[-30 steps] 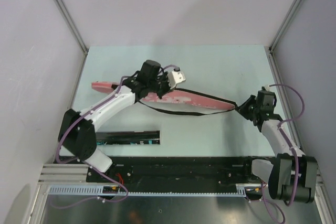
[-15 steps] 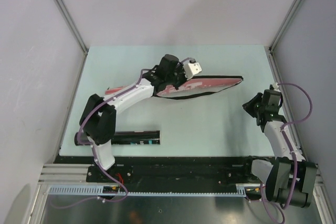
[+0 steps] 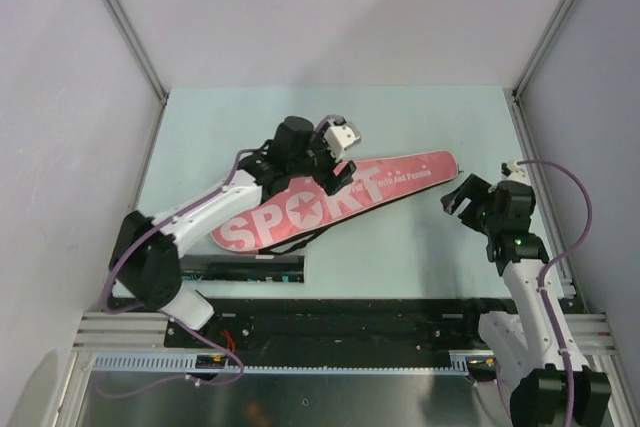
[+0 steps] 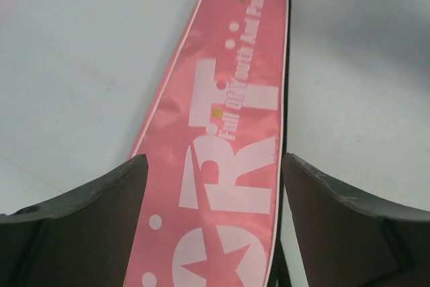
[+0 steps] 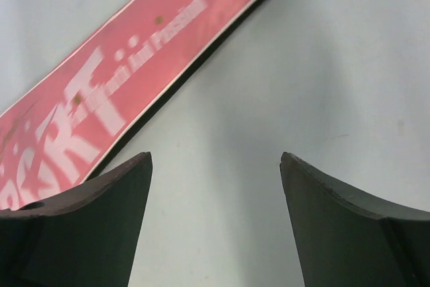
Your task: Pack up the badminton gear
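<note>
The pink racket-shaped bag [image 3: 330,199] lettered "SPORT" lies flat and face up on the pale green table, running from near left to far right. My left gripper [image 3: 333,177] hovers over its middle, open; in the left wrist view the bag [image 4: 228,139] shows below and between the spread fingers [image 4: 87,220], untouched. My right gripper [image 3: 458,197] is open just off the bag's narrow right end, over bare table [image 5: 222,99], with the bag [image 5: 134,52] at its upper left. A long black tube [image 3: 240,267] lies by the near edge, under the bag's wide end.
Grey walls with metal corner posts [image 3: 120,22] enclose the table on three sides. The black rail [image 3: 350,317] carrying the arm bases runs along the near edge.
The bag was held up edge-on by the left gripper; now it lies flat, face up. Both grippers have opened. The left arm drew back and the right gripper rose a little.
</note>
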Controlling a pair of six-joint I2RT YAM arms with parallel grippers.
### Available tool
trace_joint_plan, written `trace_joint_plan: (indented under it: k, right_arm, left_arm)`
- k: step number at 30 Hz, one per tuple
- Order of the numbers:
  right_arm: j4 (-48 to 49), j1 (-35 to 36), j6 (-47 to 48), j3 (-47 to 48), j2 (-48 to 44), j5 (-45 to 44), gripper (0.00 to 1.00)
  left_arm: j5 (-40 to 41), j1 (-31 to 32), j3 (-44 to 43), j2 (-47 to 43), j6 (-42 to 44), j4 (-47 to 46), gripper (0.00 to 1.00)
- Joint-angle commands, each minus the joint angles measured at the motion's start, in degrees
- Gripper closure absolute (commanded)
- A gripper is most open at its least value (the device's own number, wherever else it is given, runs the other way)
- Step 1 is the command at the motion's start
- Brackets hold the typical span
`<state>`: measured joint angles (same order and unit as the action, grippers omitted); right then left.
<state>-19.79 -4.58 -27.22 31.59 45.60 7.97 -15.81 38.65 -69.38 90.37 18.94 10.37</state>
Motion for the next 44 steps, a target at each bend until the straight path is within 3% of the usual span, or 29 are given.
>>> trace_joint_plan:
  k: [1,6,8,12,19,33,37,38,44]
  right_arm:
    - [-1.65,7.71,-0.81,1.36,-3.33,-0.14,0.18]
    - [-4.45,20.45,1.02,7.15,-1.58,-10.39,0.17]
    - [-6.82,23.72,1.64,9.61,-0.78,-16.98,0.16]
    - [-9.38,28.65,3.05,15.5,-0.6,-20.36,0.12]
    - [-8.86,31.12,4.63,16.83,-3.5,-21.41,0.1]
    - [-7.89,34.37,5.95,17.88,-3.15,-25.54,0.07]
    - [-8.68,34.37,7.0,19.82,-6.39,-28.0,0.06]
    - [-8.77,34.37,7.36,20.08,-7.28,-28.88,0.01]
    - [-8.33,34.37,12.1,24.3,-15.61,-30.99,0.0]
  left_arm:
    - [-7.29,-1.56,0.21,-7.83,-9.69,-3.16,0.13]
    - [-12.22,-5.51,1.09,-15.02,-18.31,-3.51,0.11]
    - [-11.44,-5.87,1.27,-18.02,-21.83,-3.78,0.12]
    - [-11.35,-5.87,3.29,-27.84,-24.91,-5.27,0.12]
    - [-8.62,-5.96,10.05,-37.18,-27.55,-8.87,0.11]
    - [-4.41,-6.13,12.43,-38.5,-30.36,-15.03,0.11]
    - [-1.42,-6.31,12.7,-41.85,-30.8,-15.03,0.09]
    - [-0.98,-6.31,12.35,-42.72,-30.8,-15.03,0.09]
    - [0.43,-6.31,10.07,-48.79,-30.89,-15.03,0.06]
